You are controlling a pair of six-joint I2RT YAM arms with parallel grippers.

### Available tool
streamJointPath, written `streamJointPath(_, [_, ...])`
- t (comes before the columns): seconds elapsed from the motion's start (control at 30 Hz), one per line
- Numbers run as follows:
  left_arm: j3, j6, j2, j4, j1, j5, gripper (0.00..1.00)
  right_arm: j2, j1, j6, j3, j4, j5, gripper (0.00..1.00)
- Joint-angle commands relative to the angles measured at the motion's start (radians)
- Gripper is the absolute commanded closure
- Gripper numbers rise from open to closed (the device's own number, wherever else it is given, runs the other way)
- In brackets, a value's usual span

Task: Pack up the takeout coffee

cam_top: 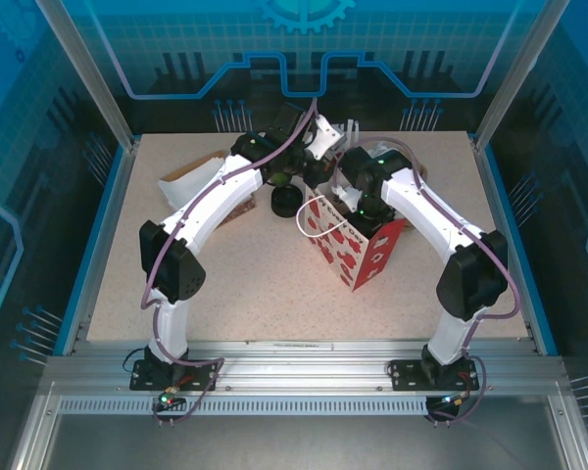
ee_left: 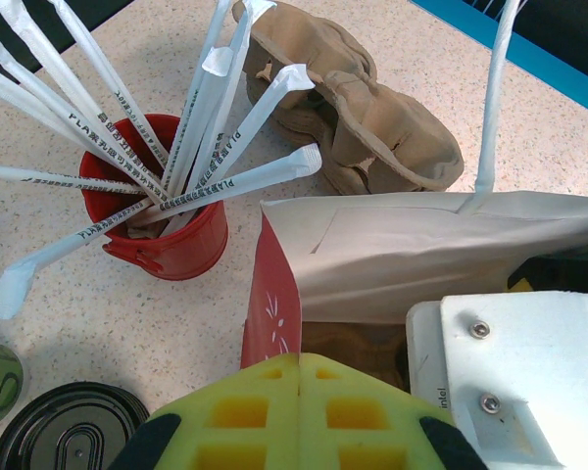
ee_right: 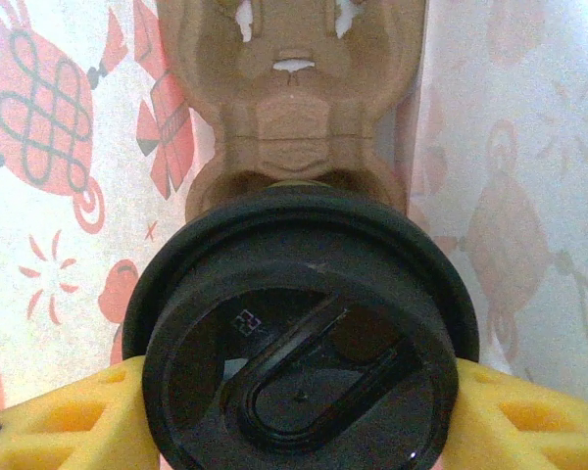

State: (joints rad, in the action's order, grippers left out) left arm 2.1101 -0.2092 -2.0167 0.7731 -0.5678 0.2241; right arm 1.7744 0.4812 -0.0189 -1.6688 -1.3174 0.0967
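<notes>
- Right wrist: coffee cup (ee_right: 299,362) is gripped by the right gripper (ee_right: 294,431) inside the paper bag (ee_right: 59,147), above a cardboard tray (ee_right: 289,98).
- Left gripper (ee_left: 299,411) is closed on the paper bag's rim.
- Straws (ee_left: 225,181) are held in a red cup (ee_left: 171,250).

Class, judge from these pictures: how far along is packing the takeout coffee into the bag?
Done: a cardboard carrier lies inside the paper bag. In hand: the right gripper holds the takeout coffee inside the bag, over the carrier; the left gripper is shut on the bag's rim. Left, likely: seat the cup, let go, withdraw.
</notes>
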Motion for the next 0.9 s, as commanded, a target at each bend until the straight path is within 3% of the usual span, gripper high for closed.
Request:
streamJointPath(0.0, [-0.02, -0.002, 0.033, 0.028, -0.003, -0.011, 0.97, 0.016, -0.017, -0.009, 0.005, 0.007, -0.014, 0.67])
streamJointPath(0.87, [-0.022, -0.003, 0.032, 0.029, -0.003, -0.012, 0.97, 0.032, -0.024, -0.015, 0.024, 0.03, -0.029, 0.67])
